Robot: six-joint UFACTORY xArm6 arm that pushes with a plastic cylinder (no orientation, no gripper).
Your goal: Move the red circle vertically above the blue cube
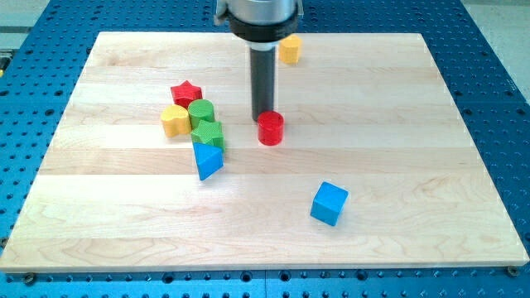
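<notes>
The red circle (271, 128), a short red cylinder, stands near the middle of the wooden board (397, 124). The blue cube (330, 203) lies toward the view's bottom and right of it, well apart. My tip (262, 116) sits just at the red circle's upper left edge, touching or nearly touching it. The dark rod rises from there to the arm's head at the view's top.
A cluster sits left of the tip: a red star (186, 91), a yellow block (175, 121), a green cylinder (201, 112), a green block (208, 134) and a blue triangle (207, 159). A yellow block (290, 50) stands near the top edge.
</notes>
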